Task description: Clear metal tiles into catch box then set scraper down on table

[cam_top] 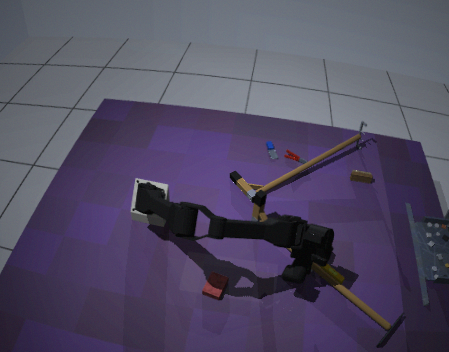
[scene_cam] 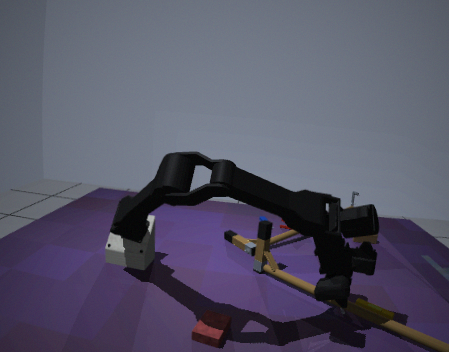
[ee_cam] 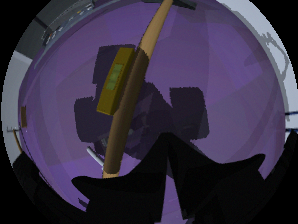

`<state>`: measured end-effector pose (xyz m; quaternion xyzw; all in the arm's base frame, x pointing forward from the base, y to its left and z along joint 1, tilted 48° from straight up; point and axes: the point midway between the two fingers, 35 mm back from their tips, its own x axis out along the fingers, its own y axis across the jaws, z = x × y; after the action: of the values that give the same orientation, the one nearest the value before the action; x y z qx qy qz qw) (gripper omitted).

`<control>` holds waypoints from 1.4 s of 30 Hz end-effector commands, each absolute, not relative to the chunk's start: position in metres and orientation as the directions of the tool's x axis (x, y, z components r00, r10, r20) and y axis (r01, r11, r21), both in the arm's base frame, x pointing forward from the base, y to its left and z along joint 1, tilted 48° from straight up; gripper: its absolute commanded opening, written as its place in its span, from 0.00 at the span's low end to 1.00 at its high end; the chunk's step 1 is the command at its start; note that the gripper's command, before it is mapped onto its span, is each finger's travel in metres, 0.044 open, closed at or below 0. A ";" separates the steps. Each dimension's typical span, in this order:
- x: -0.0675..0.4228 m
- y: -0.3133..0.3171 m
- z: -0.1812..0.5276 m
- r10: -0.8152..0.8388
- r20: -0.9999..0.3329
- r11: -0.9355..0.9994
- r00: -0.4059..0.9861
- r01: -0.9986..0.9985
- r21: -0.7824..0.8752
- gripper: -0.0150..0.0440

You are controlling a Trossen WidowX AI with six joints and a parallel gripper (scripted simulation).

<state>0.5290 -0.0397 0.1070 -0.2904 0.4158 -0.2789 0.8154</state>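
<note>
We see a long tan wooden scraper handle point(ee_cam: 131, 90) running diagonally over the purple table surface point(ee_cam: 220, 70), a yellow spirit level point(ee_cam: 113, 86) along its left side. The closed black gripper point(ee_cam: 169, 163) fills the lower frame, its dark shadow under the handle.
</note>
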 end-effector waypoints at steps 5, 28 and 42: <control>0.527 -0.058 0.091 -0.697 -0.518 0.674 0.496 0.204 -0.710 0.25; 0.534 -0.061 0.076 -0.697 -0.515 0.672 0.498 0.204 -0.712 0.25; 0.542 -0.053 0.069 -0.697 -0.516 0.673 0.498 0.205 -0.711 0.25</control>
<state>0.5398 -0.0536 0.0705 -0.2963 0.4181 -0.2734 0.8140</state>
